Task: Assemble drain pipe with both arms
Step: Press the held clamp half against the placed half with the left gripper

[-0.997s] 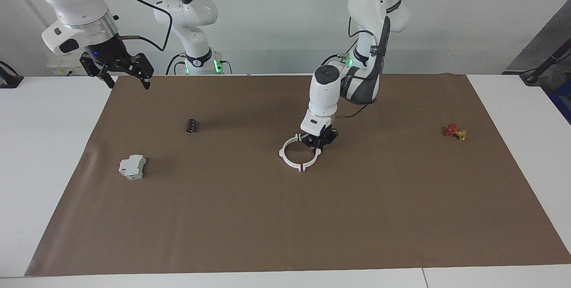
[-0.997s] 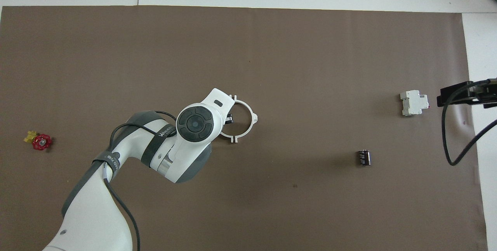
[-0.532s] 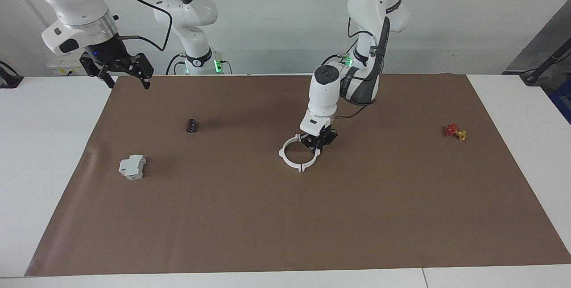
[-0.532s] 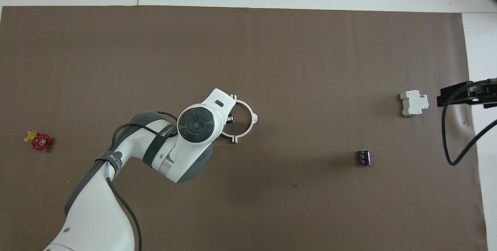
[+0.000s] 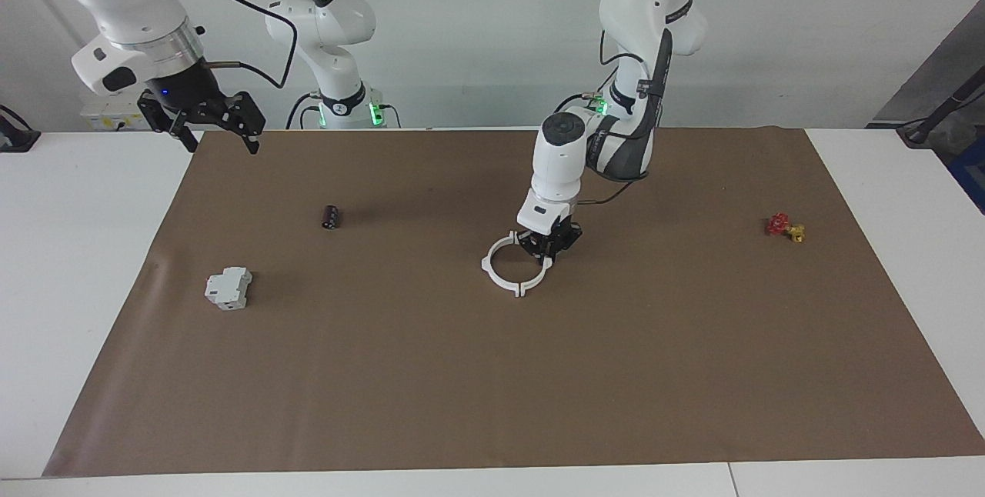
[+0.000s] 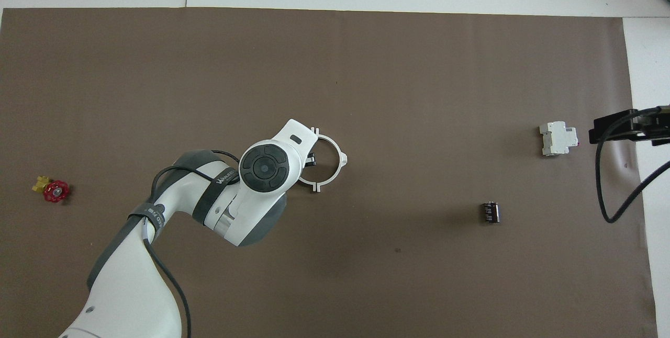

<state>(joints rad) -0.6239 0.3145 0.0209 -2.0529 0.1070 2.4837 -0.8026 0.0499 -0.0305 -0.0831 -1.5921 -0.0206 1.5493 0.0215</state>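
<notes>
The drain pipe (image 5: 514,265) lies flat near the middle of the brown mat (image 5: 492,374) that covers the bench (image 5: 77,251), its two white half-rings set together as one ring with small tabs sticking outward, a narrow split showing at the tab pair farthest from the robots. The left claw (image 5: 548,248) is down at the ring's rim on the side toward the left arm's end of the bench, at about 2 o'clock on the ring in the facing view, and it is closed tight on that rim; in the overhead view the arm's round wrist covers that part of the ring, roughly from 8 to 11 o'clock. The right claw (image 5: 215,131) waits up in the air over the mat's edge at the right arm's end of the bench, its fingers spread wide with nothing between them. A small black cylinder (image 5: 331,216) lies on the mat toward the right arm's end, at about 9 o'clock from the ring in the facing view, well apart from it. A pale grey boxy block (image 5: 228,288) sits on the mat farther from the robots than the cylinder, near that same end. A small red-and-yellow valve (image 5: 785,227) rests on the mat toward the left arm's end, at about 3 o'clock from the ring in the facing view, well apart from it
</notes>
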